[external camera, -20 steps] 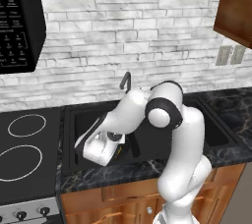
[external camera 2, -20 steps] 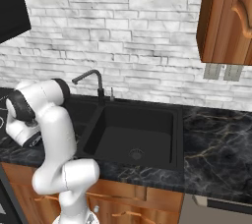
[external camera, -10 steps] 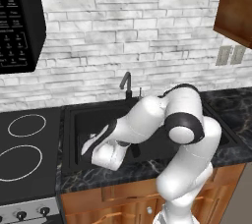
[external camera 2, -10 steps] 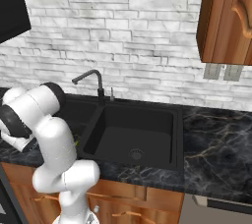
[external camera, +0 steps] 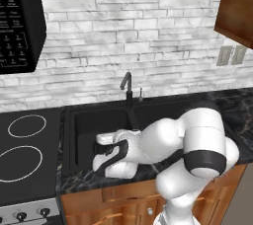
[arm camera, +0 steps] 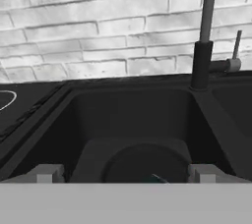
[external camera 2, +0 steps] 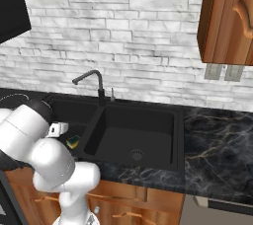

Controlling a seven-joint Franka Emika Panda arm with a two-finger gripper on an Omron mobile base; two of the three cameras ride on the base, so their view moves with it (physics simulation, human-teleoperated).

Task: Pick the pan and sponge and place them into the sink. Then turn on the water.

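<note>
The white arm is being bent low over the front edge of the sink [external camera: 84, 120], with the gripper [external camera: 104, 151] being held above the left basin, near its front wall. In the hand view, the two fingertips [arm camera: 45, 174] are being shown far apart at the bottom corners, so the gripper is being kept spread wide with nothing between its jaws. The pan [arm camera: 142, 161] is being seen lying flat on the floor of the left basin, just ahead of the gripper. The sponge [external camera 2: 73, 141] is being seen in the right base view as a small yellow and green block resting in that same left basin, beside the arm's white body; whether it is touching the pan cannot be told. The faucet [external camera: 127, 87] is being shown upright behind the divider between the two basins, with its small lever [arm camera: 233, 62] beside it. The right basin [external camera 2: 136, 142] is being flanked by the dark marbled worktop [external camera 2: 217, 145].
</note>
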